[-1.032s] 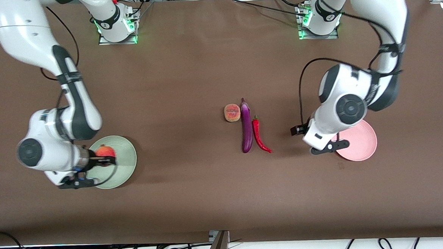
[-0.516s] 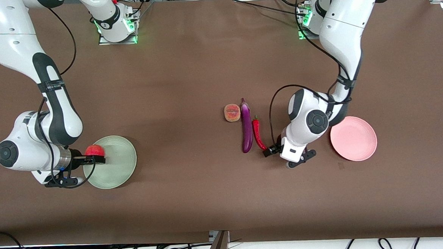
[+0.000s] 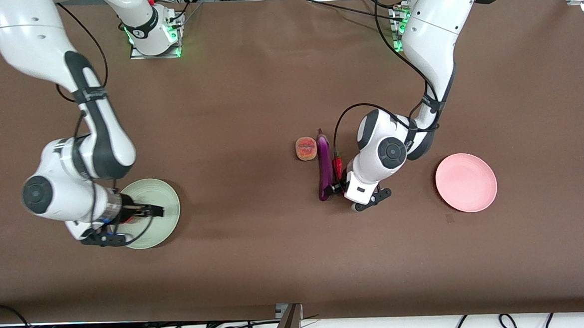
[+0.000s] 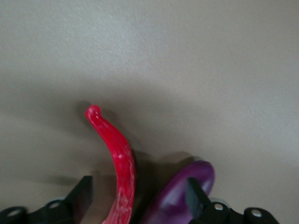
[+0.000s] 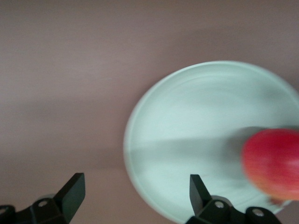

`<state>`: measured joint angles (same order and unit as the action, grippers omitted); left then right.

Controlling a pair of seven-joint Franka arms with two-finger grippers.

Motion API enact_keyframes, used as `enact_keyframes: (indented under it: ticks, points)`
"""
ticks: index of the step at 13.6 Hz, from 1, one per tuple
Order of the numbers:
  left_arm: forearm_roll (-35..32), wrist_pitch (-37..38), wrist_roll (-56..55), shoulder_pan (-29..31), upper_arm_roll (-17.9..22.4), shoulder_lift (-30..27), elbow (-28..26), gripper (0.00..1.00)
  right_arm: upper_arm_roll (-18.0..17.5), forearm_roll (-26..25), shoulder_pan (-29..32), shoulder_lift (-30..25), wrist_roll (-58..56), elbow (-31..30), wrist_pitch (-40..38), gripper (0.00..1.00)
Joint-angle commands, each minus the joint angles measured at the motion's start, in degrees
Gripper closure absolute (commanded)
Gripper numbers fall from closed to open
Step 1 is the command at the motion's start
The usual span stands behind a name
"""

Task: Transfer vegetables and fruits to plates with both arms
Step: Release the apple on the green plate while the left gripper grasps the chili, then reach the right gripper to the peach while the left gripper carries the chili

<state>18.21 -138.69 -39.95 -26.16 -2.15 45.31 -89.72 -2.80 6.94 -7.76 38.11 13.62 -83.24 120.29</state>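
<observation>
My left gripper (image 3: 334, 188) is down at the near ends of the red chili pepper (image 3: 338, 164) and the purple eggplant (image 3: 325, 162). In the left wrist view it (image 4: 139, 187) is open, with the chili (image 4: 119, 149) running between the fingers and the eggplant's tip (image 4: 187, 191) against one of them. The peach (image 3: 306, 148) lies beside the eggplant, toward the right arm's end. My right gripper (image 3: 157, 210) is open and empty over the green plate (image 3: 163, 193). The red fruit (image 5: 273, 161) rests on that plate (image 5: 187, 121), outside the right gripper (image 5: 135, 184).
The pink plate (image 3: 465, 182) sits bare toward the left arm's end of the table, level with the chili's near tip. Brown cloth covers the table. The arm bases stand along the edge farthest from the front camera, and cables hang below the nearest edge.
My right gripper opened and let the red fruit go onto the green plate. My left arm swung from over the pink plate to the chili, and its fingers now straddle it.
</observation>
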Motion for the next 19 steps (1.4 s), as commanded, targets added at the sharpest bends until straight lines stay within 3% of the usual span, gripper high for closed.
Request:
enact_keyframes:
  ticks: [1, 6, 7, 8, 9, 11, 16, 19]
  points:
    - [0.4, 1.1, 0.4, -0.3, 1.3, 0.4, -0.1, 0.63, 0.6, 0.3, -5.8, -0.7, 11.2, 1.1, -1.0, 0.01]
    - [-2.0, 1.9, 0.0, -0.1, 1.4, 0.6, 0.0, 0.63, 0.6, 0.4, -7.8, -1.8, 13.9, 3.0, -3.7, 0.01]
    - [-2.0, 1.9, 0.2, -0.1, 1.4, 0.8, 0.0, 0.71, 0.5, 0.5, -8.1, -2.0, 14.2, 3.0, -3.7, 0.01]
    - [-2.1, 1.9, 0.4, -0.1, 1.4, 0.6, 0.0, 0.96, 0.5, 0.9, -9.0, -2.0, 15.2, 3.0, -3.7, 0.01]
    - [-2.1, 2.1, 0.4, -0.1, 1.4, 0.5, 0.2, 1.00, 0.5, 1.0, -10.2, -2.0, 17.6, 3.0, -3.6, 0.01]
    - [-2.3, 5.8, 0.4, 0.2, 2.5, -1.0, 0.9, 1.00, 0.5, 1.1, -12.8, -2.0, 23.1, 3.0, -3.2, 0.01]
    - [-16.3, 24.1, 1.5, 1.1, 7.6, -7.4, 5.5, 1.00, 0.7, 0.5, -21.2, -0.8, 40.4, 2.9, 0.6, 0.01]
    - [-21.3, 30.4, 17.4, 5.0, 9.0, -9.4, 5.6, 1.00, 1.1, -0.2, -29.4, 2.0, 53.3, 2.9, 6.3, 0.01]
